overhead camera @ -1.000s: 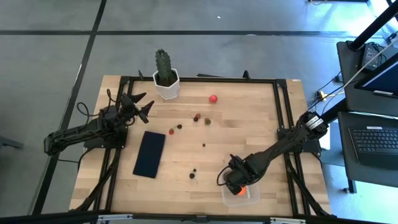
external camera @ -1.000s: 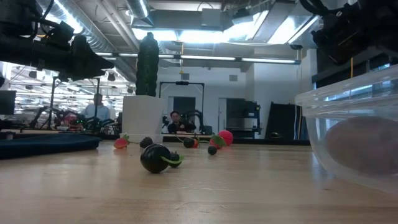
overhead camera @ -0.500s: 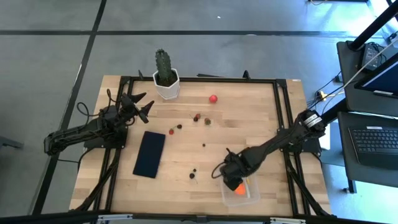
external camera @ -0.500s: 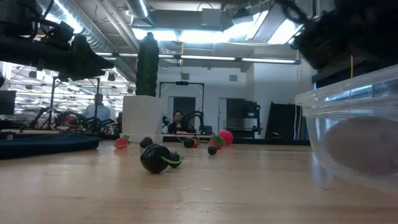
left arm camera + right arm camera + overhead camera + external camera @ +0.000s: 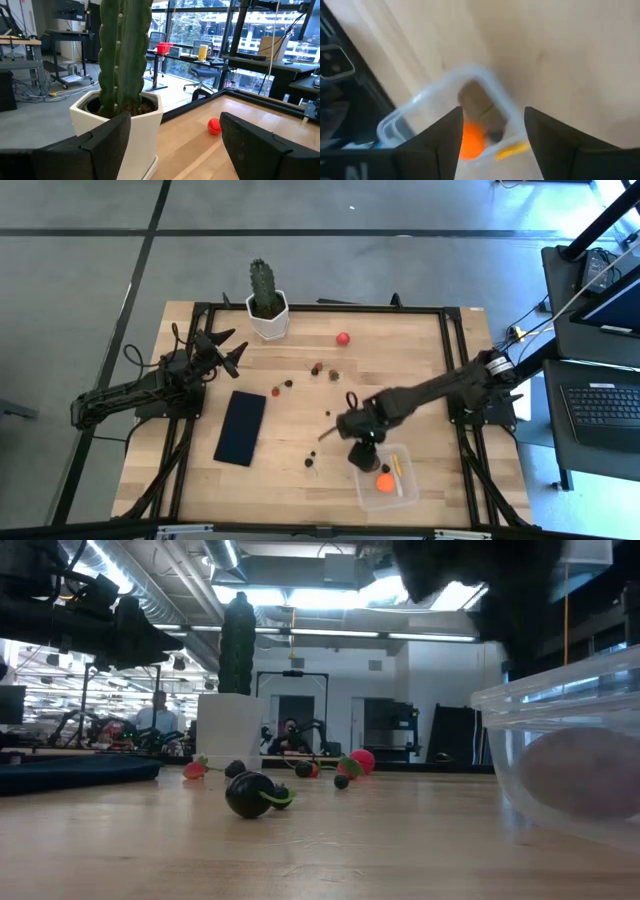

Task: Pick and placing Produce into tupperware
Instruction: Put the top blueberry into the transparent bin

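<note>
The clear tupperware (image 5: 385, 486) sits near the table's near edge, right of centre. It holds the orange ball (image 5: 384, 481), the thin yellow piece (image 5: 400, 470) and a dark bit (image 5: 385, 468). My right gripper (image 5: 335, 430) hovers open just left of and beyond it, and its wrist view looks down on the tupperware (image 5: 415, 112) and orange ball (image 5: 471, 141). The red ball (image 5: 343, 338) and several dark berries (image 5: 317, 367) lie on the wood. My left gripper (image 5: 228, 350) waits open by the cactus pot (image 5: 267, 315).
A flat navy rectangle (image 5: 240, 427) lies left of centre. Two dark berries (image 5: 310, 457) rest near the right gripper, and one shows large in the low view (image 5: 250, 795). A black frame (image 5: 450, 360) runs around the table. People sit in the room behind.
My right gripper has moved from above the tupperware toward the table's left and far edge and has risen, uncovering the container. The orange ball has stayed inside.
</note>
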`<state>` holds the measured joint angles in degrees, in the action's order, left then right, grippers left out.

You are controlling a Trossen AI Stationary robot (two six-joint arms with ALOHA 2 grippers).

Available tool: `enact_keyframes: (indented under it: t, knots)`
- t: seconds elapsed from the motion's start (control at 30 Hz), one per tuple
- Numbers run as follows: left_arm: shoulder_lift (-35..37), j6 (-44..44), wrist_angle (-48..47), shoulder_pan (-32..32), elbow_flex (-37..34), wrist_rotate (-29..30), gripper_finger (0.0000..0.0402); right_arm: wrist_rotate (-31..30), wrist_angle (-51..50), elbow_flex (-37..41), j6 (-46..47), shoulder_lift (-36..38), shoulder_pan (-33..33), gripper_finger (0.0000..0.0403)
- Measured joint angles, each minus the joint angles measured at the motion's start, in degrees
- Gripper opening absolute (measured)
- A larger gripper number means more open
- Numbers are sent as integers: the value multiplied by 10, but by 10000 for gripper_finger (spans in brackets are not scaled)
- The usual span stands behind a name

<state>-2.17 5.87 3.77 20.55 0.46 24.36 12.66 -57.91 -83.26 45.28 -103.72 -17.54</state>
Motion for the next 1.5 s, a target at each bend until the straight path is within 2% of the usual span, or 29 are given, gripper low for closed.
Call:
enact_keyframes:
  t: [0.1,0.23,0.4,0.53,0.8,1.1,1.23,1.5]
  knots:
    - [0,0,0,0,0,0,298,-35,-1,-23,-80,0,38,212]
    - [0,0,0,0,0,0,298,-119,13,-38,-155,1,78,212]
    - [0,0,0,0,0,0,298,-133,62,-37,-339,0,103,212]
    - [0,0,0,0,0,0,298,-131,173,-9,-424,0,106,212]
    - [0,0,0,0,0,0,298,-141,380,101,-441,0,106,212]
    - [0,0,0,0,0,0,298,-144,682,275,-461,0,114,212]
    - [0,0,0,0,0,0,298,-146,739,323,-471,0,131,212]
    - [0,0,0,0,0,0,298,-146,764,373,-442,0,148,212]
